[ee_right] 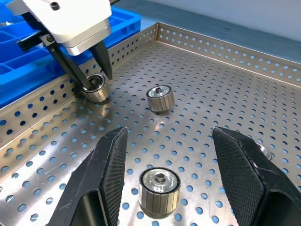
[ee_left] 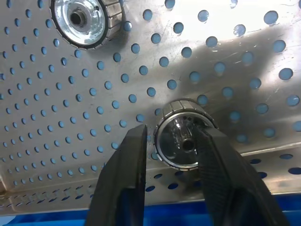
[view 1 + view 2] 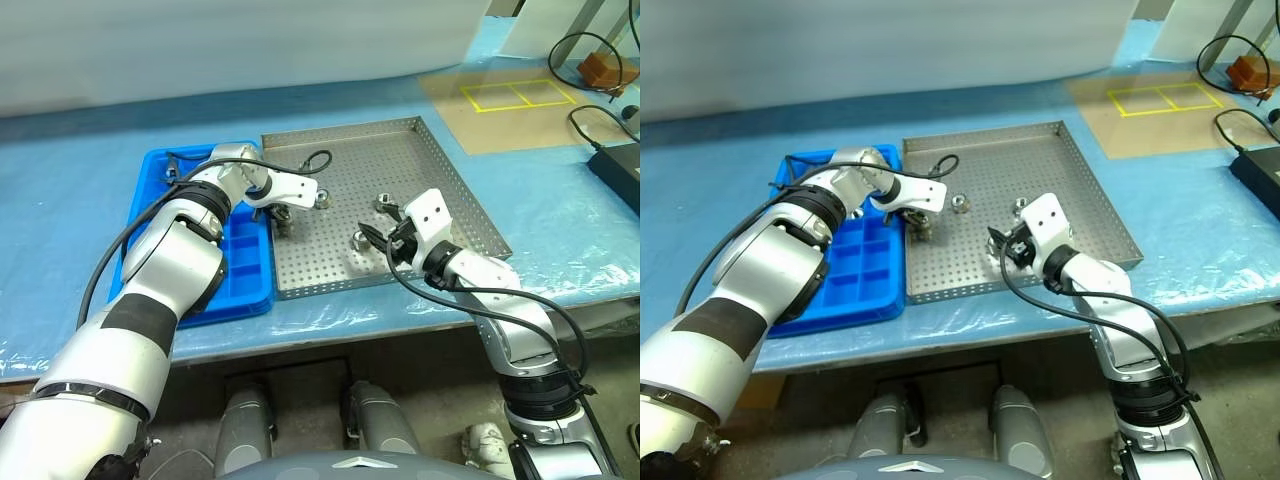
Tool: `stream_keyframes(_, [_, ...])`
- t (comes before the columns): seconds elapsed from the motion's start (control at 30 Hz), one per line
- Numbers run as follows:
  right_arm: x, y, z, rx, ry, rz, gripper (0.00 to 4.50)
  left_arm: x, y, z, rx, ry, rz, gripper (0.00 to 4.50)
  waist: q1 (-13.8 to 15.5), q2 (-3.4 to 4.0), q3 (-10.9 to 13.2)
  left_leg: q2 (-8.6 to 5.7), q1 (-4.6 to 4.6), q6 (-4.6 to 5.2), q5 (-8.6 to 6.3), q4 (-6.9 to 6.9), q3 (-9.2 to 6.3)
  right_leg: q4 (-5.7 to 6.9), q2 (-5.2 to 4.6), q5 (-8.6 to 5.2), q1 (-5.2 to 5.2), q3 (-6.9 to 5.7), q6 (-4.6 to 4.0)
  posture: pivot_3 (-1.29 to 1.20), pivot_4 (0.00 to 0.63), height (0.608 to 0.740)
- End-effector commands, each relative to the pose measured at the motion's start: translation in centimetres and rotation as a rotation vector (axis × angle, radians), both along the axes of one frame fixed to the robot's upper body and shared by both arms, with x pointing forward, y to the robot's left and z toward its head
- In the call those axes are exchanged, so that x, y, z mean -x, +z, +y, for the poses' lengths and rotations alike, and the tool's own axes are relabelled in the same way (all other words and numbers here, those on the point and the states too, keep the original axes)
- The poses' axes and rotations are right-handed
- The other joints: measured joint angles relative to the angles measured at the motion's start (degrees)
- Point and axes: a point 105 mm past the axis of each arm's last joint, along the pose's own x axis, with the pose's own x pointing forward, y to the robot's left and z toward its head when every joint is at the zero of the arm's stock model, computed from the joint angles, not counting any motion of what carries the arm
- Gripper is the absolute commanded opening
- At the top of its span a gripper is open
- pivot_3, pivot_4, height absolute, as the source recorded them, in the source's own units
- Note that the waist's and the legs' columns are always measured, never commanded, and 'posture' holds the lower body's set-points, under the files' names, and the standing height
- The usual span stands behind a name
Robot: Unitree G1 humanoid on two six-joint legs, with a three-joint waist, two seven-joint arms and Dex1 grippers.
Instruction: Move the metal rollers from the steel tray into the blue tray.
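Note:
The steel tray [image 3: 400, 160] lies mid-table with the blue tray [image 3: 245, 270] against its left rim. My left gripper [image 3: 280, 212] points down near that rim, shut on a metal roller [image 2: 181, 141] that rests on the perforated floor; one finger stands at each side of it. My right gripper [image 1: 160, 141] hovers open and nearly level near the tray's front, with a roller [image 1: 160, 188] on the floor between its fingers. Another loose roller [image 3: 322, 197] stands mid-tray and one more [image 3: 383, 203] to its right.
A tan board with yellow tape squares [image 3: 515, 95] lies at the back right. A black box with cables [image 3: 615, 165] sits at the right edge, and an orange object [image 3: 600, 70] lies behind it. A pale blue sheet covers the table.

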Motion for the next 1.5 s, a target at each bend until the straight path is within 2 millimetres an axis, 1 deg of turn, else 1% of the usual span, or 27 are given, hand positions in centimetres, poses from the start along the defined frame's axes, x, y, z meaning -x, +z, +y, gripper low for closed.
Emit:
stream_keyframes(0.03, [0.0,1.3,0.3,-0.001,0.017,-0.056,2.91,-0.1,-0.1,0.7,-0.015,0.009,-0.005,1.15,0.0,0.00,0.0,0.00,0.00,0.00,0.00,0.00,0.00,0.00,0.00,0.00,0.00,0.00,0.00,-0.50,0.150,0.740])
stream_keyframes(0.07, [-0.1,1.4,0.3,-0.001,0.017,-0.056,2.91,-0.1,0.0,0.7,-0.014,0.009,-0.011,0.90,0.0,0.00,0.0,0.00,0.00,0.00,0.00,0.00,0.00,0.00,0.00,0.00,0.00,0.00,0.00,-0.50,0.150,0.740])
stream_keyframes(0.23, [-0.2,1.4,0.3,0.000,0.017,-0.059,2.91,0.1,0.0,0.6,0.005,-0.002,0.015,0.88,0.0,0.00,0.0,0.00,0.00,0.00,0.00,0.00,0.00,-0.01,0.00,0.00,0.01,0.00,0.00,-0.49,0.150,0.740])
stream_keyframes(0.3, [-0.2,1.4,0.3,-0.001,0.019,-0.060,2.91,-0.2,0.4,0.4,0.027,0.007,-0.023,0.88,0.0,0.00,0.0,0.00,0.00,0.01,-0.01,0.00,0.00,-0.03,0.00,0.00,0.01,0.00,0.00,-0.49,0.150,0.740])
stream_keyframes(0.4, [-0.3,1.5,0.3,-0.001,0.019,-0.061,2.91,-0.3,1.0,0.0,0.074,0.008,-0.027,0.88,0.0,0.00,0.0,0.00,-0.01,0.03,-0.02,-0.02,0.00,-0.06,0.00,0.00,0.00,0.00,0.00,-0.49,0.150,0.740])
stream_keyframes(0.5, [-0.3,1.8,0.4,-0.014,0.020,-0.067,2.91,-0.2,2.1,-0.7,0.162,-0.008,-0.027,0.88,0.0,0.00,0.0,-0.01,-0.05,0.04,-0.03,-0.02,0.00,-0.08,-0.01,0.00,-0.02,0.00,0.00,-0.49,0.150,0.740])
stream_keyframes(0.57, [-0.3,2.0,0.3,-0.021,0.019,-0.072,2.91,-0.3,3.3,-1.3,0.246,-0.022,-0.037,0.88,0.0,0.00,0.0,-0.01,-0.09,0.07,-0.04,-0.02,0.00,-0.12,-0.01,0.00,-0.02,0.00,0.00,-0.49,0.150,0.740])
stream_keyframes(0.63, [-0.2,2.4,0.2,-0.038,0.027,-0.077,2.91,0.4,4.9,-2.0,0.357,-0.094,-0.016,0.88,0.1,0.00,0.0,-0.01,-0.11,0.09,-0.06,-0.05,0.01,-0.18,-0.01,0.00,-0.02,-0.01,0.00,-0.47,0.150,0.740])
stream_keyframes(0.7, [-0.1,2.9,0.4,-0.042,0.055,-0.082,2.91,1.1,7.1,-2.4,0.544,-0.136,0.014,0.88,0.1,0.00,0.0,-0.01,-0.13,0.12,-0.06,-0.12,0.03,-0.24,-0.01,0.00,-0.04,0.00,-0.01,-0.45,0.150,0.740])
stream_keyframes(0.73, [0.0,3.1,0.5,-0.038,0.074,-0.083,2.91,1.0,7.6,-1.9,0.586,-0.136,0.001,0.88,0.1,0.00,0.0,-0.02,-0.13,0.12,-0.06,-0.16,0.03,-0.28,-0.01,0.00,-0.05,-0.01,-0.01,-0.43,0.150,0.740])
stream_keyframes(0.8, [0.0,3.4,0.6,-0.027,0.104,-0.085,2.91,1.0,7.9,-0.9,0.603,-0.127,-0.013,0.88,0.1,0.00,0.0,-0.01,-0.12,0.17,-0.03,-0.19,0.05,-0.30,-0.01,0.00,-0.06,0.00,-0.01,-0.41,0.150,0.740])
stream_keyframes(0.87, [0.2,4.3,1.3,-0.038,0.176,-0.086,2.91,1.1,9.0,0.1,0.682,-0.111,-0.010,0.88,0.1,0.01,0.1,0.00,-0.09,0.25,0.02,-0.22,0.05,-0.30,0.00,0.00,-0.05,0.00,-0.02,-0.36,0.150,0.740])
stream_keyframes(0.97, [0.6,5.2,2.5,-0.035,0.308,-0.073,2.91,1.9,10.3,1.6,0.777,-0.129,0.023,0.88,0.4,0.05,0.1,0.01,-0.08,0.23,0.03,-0.28,0.05,-0.30,0.00,0.00,-0.06,-0.01,-0.02,-0.29,0.150,0.740])
stream_keyframes(1.07, [0.9,5.4,3.6,-0.013,0.436,-0.043,2.91,3.4,11.3,3.0,0.840,-0.163,0.026,0.88,1.5,0.09,0.1,0.03,-0.07,0.23,0.03,-0.31,0.06,-0.31,-0.02,0.00,-0.07,-0.01,-0.03,-0.19,0.150,0.740])
stream_keyframes(1.13, [0.5,5.6,4.6,0.001,0.501,-0.035,2.91,4.4,11.7,4.4,0.874,-0.138,-0.006,0.88,2.0,0.11,0.1,0.07,-0.09,0.23,0.04,-0.35,0.06,-0.30,-0.02,-0.01,-0.08,-0.04,-0.05,-0.12,0.150,0.740])
stream_keyframes(1.23, [0.0,5.8,6.2,0.018,0.590,-0.034,2.91,6.6,12.4,6.1,0.945,-0.081,-0.049,0.88,3.1,0.14,0.2,0.09,-0.15,0.15,0.09,-0.41,0.08,-0.15,-0.04,-0.05,-0.26,-0.08,-0.12,-0.03,0.150,0.740])
stream_keyframes(1.33, [-0.4,5.8,7.6,0.026,0.658,-0.033,2.91,8.7,11.9,7.2,0.979,-0.010,-0.059,0.88,5.0,0.15,0.2,0.12,-0.23,-0.18,0.10,-0.53,0.07,0.01,-0.05,-0.12,-0.44,-0.15,-0.24,0.08,0.150,0.740])
stream_keyframes(1.4, [-0.6,5.7,8.6,0.030,0.700,-0.035,2.91,9.8,11.1,7.9,0.996,0.057,-0.063,0.88,6.1,0.15,0.2,0.15,-0.21,-0.32,0.18,-0.62,0.05,0.10,-0.04,-0.18,-0.49,-0.22,-0.33,0.12,0.150,0.740])
stream_keyframes(1.5, [-0.5,5.6,9.8,0.034,0.761,-0.034,2.91,10.9,9.5,9.1,1.032,0.180,-0.076,0.88,7.8,0.17,0.2,0.15,-0.19,-0.48,0.28,-0.73,0.02,0.14,-0.03,-0.21,-0.52,-0.28,-0.38,0.18,0.150,0.740])
